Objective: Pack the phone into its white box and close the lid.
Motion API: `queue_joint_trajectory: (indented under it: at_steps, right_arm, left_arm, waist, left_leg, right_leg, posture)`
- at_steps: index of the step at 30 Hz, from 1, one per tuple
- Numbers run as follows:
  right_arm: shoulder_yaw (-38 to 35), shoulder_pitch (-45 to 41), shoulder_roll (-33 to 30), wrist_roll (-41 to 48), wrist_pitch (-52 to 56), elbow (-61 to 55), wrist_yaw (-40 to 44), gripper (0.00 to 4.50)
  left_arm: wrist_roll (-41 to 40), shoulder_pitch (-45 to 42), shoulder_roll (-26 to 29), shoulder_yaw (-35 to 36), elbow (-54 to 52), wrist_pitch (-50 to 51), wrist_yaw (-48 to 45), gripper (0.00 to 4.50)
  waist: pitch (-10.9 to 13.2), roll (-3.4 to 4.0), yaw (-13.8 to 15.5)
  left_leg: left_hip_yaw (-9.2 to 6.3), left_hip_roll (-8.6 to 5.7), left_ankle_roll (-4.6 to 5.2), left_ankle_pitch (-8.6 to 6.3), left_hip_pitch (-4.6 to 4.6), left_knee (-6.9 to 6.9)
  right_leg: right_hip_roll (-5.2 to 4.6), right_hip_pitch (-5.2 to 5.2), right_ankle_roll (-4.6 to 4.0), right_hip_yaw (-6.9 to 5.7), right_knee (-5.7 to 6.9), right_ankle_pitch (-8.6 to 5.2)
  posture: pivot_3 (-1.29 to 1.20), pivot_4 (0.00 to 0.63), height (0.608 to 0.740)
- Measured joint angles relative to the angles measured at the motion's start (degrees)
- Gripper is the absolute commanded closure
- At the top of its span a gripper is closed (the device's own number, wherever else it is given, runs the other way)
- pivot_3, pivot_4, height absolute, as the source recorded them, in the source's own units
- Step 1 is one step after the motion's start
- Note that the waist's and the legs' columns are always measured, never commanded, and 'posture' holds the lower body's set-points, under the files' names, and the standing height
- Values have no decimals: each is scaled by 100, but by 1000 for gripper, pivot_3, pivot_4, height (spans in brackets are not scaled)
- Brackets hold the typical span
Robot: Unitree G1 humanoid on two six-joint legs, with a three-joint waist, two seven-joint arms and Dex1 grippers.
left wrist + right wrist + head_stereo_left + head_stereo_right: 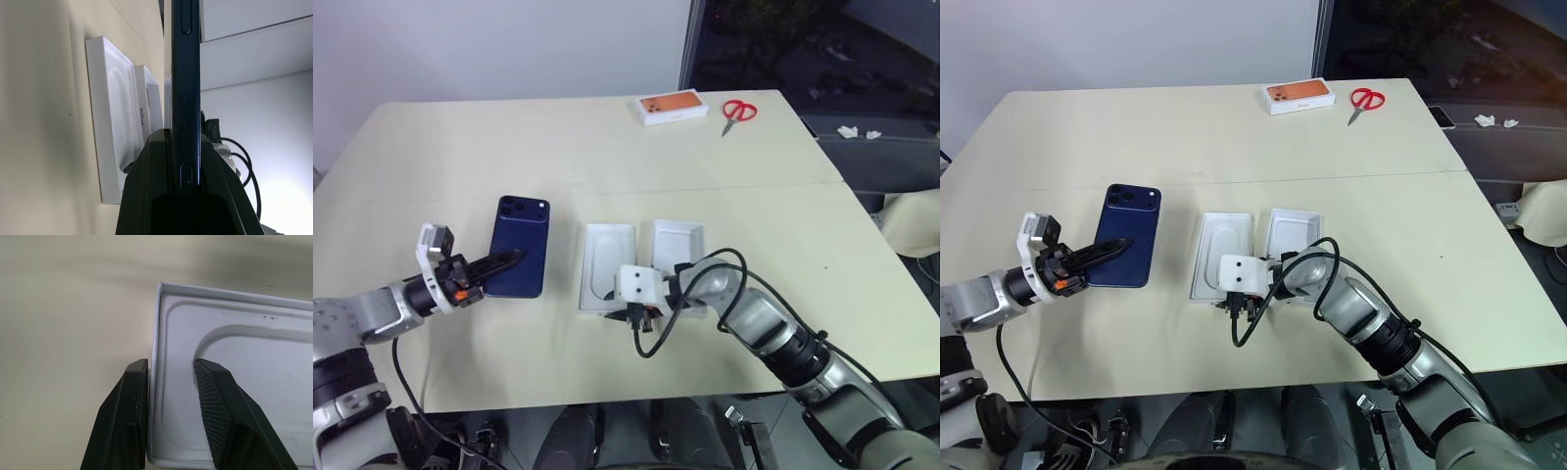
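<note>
The dark blue phone (524, 240) is held back up well above the table, its camera cluster at the far end. My left gripper (499, 262) is shut on its near end; in the left wrist view the fingers (146, 186) clamp the phone's thin edge (186, 73). To its right is the white box (607, 257) with its oval-recessed insert. The lid (677, 243) lies inside up beside the box. My right gripper (168, 367) is part open astride the box's near wall (155, 333), one finger outside and one on the insert.
A small orange-topped box (673, 108) and red scissors (738, 111) lie at the table's far edge. A black cable (651, 338) loops from my right wrist over the near table. The table's front edge runs nearer me than both grippers.
</note>
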Motion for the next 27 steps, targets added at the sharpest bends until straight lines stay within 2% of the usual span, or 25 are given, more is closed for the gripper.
queue_joint_trajectory:
  at_steps: [2,7,17,27]
  right_arm:
    - [-1,0,45,-14,-20,54,0,2949]
    - [-17,-2,60,-120,-198,85,-36,4259]
    - [-92,-2,215,-95,-69,135,-66,4259]
    - [-163,-193,1109,-150,1130,104,-806,4259]
  left_arm:
    - [-2,0,0,-1,0,-11,11,4500]
    - [-5,-1,-1,-9,0,-23,20,4500]
    - [-17,-1,-1,-9,0,-22,23,4500]
    - [-25,0,0,-9,0,-22,26,4500]
  waist:
    - [0,0,-1]
    - [-1,-1,-19]
    - [-2,-1,-13]
    - [-1,0,-8]
  left_leg:
    - [0,0,0,0,0,0]
    - [0,2,-1,0,7,-1]
    - [0,5,-3,2,10,-1]
    - [0,3,-3,1,8,-2]
  right_leg:
    - [0,0,0,0,0,0]
    - [3,4,0,0,1,0]
    - [5,5,0,0,5,0]
    - [4,3,-1,2,4,0]
  posture:
    - [0,150,740]
    - [0,150,740]
    - [0,150,740]
    - [0,150,740]
